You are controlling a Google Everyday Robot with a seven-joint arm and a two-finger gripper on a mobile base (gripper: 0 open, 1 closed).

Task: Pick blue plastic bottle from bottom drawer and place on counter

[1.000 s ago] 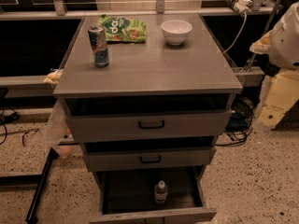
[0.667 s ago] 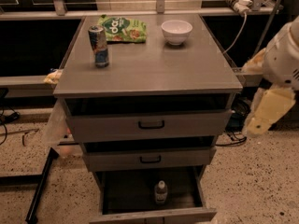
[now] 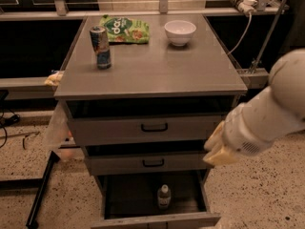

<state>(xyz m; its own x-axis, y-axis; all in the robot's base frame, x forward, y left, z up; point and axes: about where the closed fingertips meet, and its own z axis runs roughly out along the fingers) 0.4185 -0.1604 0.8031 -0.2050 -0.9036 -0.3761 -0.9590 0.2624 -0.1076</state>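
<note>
The blue plastic bottle point(image 3: 164, 196), clear with a white cap, stands upright on the dark floor of the open bottom drawer point(image 3: 190, 220), right of its middle. The counter point(image 3: 152, 73) is the grey top of the cabinet. My white arm comes in from the right, in front of the cabinet's right side. Its cream end, with the gripper point(image 3: 217, 149), is level with the middle drawer, above and to the right of the bottle and apart from it.
On the counter stand a blue-and-silver drink can point(image 3: 100, 47) at the left, a green snack bag point(image 3: 125, 29) at the back and a white bowl point(image 3: 179, 32) at the back right. The top drawer point(image 3: 153, 127) and middle drawer point(image 3: 152, 162) are slightly open.
My arm has swung in from the far right, down and to the left, and now covers the cabinet's right edge beside the middle drawer. The bottle and the counter items have not moved.
</note>
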